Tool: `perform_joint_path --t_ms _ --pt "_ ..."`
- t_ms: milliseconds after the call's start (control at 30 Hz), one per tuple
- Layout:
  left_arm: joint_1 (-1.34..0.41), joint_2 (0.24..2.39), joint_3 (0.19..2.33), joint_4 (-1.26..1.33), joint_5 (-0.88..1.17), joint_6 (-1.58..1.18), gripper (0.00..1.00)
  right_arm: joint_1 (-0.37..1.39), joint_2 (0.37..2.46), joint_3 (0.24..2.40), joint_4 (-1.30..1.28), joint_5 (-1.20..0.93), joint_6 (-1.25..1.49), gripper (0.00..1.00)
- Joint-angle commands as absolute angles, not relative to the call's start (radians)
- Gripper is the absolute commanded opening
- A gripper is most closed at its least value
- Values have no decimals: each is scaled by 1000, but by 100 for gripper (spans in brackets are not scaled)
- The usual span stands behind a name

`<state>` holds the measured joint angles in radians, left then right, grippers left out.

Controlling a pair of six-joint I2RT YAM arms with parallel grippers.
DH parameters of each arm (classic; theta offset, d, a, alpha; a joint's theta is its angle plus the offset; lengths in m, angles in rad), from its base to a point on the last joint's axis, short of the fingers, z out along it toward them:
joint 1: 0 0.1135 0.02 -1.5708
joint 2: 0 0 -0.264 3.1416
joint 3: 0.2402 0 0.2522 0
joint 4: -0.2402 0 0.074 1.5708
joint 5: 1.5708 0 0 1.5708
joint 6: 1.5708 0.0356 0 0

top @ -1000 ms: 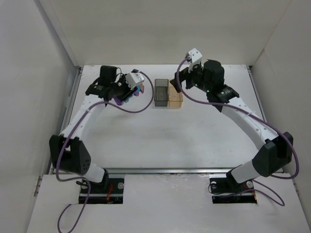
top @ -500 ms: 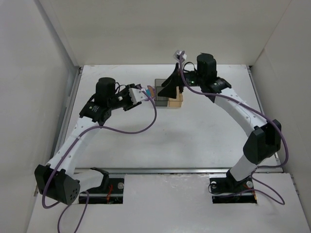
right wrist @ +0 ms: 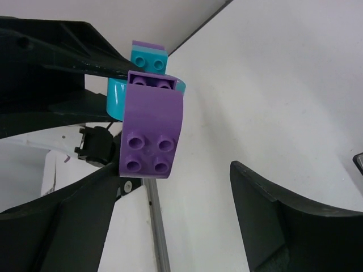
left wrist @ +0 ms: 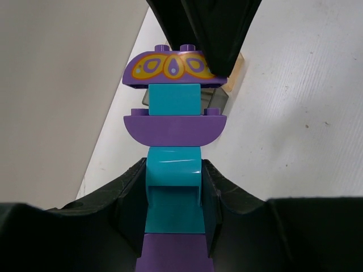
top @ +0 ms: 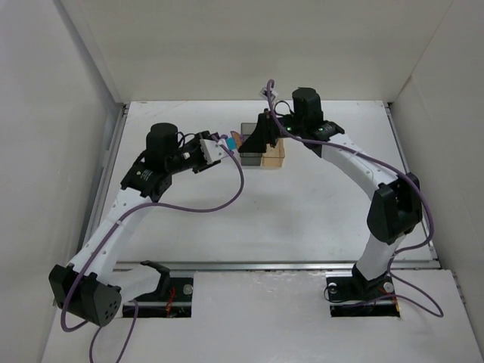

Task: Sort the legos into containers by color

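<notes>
Between the clamped fingers of my left gripper (left wrist: 173, 195) sits a plastic stack of alternating teal and purple lego bricks (left wrist: 174, 122), held off the white table (top: 302, 212). My right gripper (right wrist: 184, 170) stands with jaws apart around the end purple brick (right wrist: 150, 133). Both are near the dark smoky grey translucent box (top: 246, 156) and the amber translucent box (top: 274, 156).

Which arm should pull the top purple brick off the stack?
Right, probably. Its open fingers are beside the top purple rounded plastic brick; the left fingers are shut, holding the teal-and-purple brick stack.
</notes>
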<state>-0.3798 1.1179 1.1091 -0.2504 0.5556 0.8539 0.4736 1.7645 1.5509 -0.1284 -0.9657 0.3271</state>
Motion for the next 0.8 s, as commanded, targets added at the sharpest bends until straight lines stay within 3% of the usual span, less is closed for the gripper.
perform_joint_path --t_ms 0,133,167,267,400,500,533,767 --pt "-385 1085 1092 -190 569 841 0 494 1762 1620 -103 -959 348 81" --pt "-385 1075 1083 -190 569 831 0 514 1773 1643 -103 -979 348 67" --pt "-385 1075 1083 -190 569 831 0 514 1773 1643 -103 -979 348 58" --pt "-385 1066 1083 -190 569 822 0 523 1784 1643 -103 -1002 348 47" --pt "-385 1066 1074 -181 560 822 0 523 1805 1652 -103 -1023 367 18" --pt "-385 1066 1074 -190 551 813 0 523 1805 1661 -103 -1023 376 12" --pt "-385 1066 1065 -202 540 813 0 523 1805 1661 -103 -1023 385 4" --pt "-385 1043 971 -203 431 761 0 420 1795 1606 -103 -940 425 0"
